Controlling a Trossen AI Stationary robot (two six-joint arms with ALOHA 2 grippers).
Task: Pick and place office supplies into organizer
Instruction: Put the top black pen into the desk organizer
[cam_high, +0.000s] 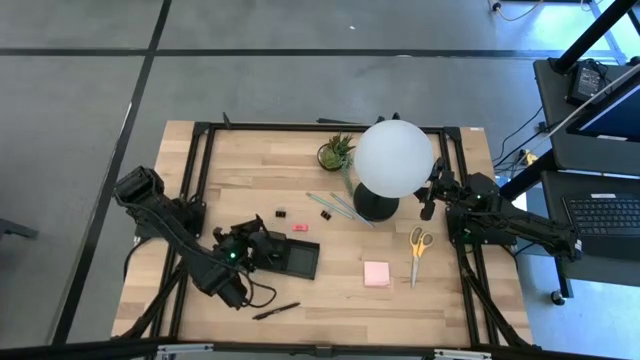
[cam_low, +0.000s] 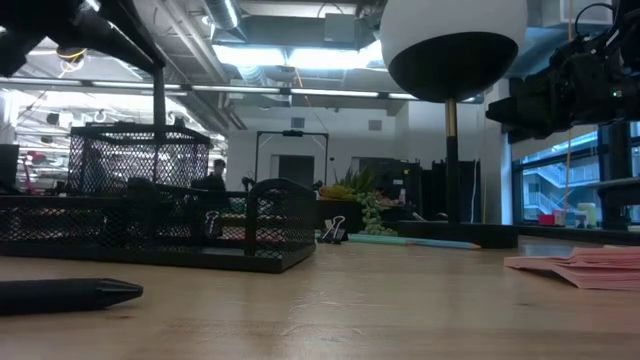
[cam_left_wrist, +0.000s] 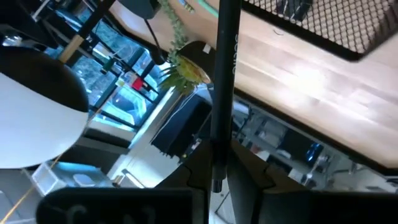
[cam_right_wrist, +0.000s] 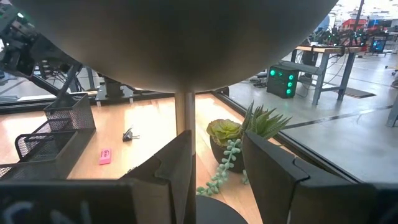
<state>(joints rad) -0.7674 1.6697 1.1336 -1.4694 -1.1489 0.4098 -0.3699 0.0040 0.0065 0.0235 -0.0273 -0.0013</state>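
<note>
The left tool (cam_high: 262, 243) hangs over the tall-cup end of the black mesh organizer (cam_high: 298, 260), its fingers clamped on a black pen (cam_left_wrist: 222, 93) that stands upright between them, as the left wrist view shows; the pen is above the organizer, not yet let go. The right tool (cam_high: 432, 196) waits just beside the white globe lamp (cam_high: 393, 158), on the side away from the organizer, its fingers apart and holding nothing. Judging by what lies about, the job is barely begun: no compartment visibly holds anything yet. Still out on the table (cam_high: 330, 300) are a second black pen (cam_high: 276, 311) on the near side of the left tool, a black binder clip (cam_high: 282, 213) and a pink eraser (cam_high: 300, 227) just beyond the organizer, the pale-green pencils (cam_high: 337, 208) running toward the lamp base, and, closer to the right tool, the yellow-handled scissors (cam_high: 418, 248) with the pink sticky-note pad (cam_high: 377, 273) beside them. The potted plant (cam_high: 337, 152) stays out of the task.
</note>
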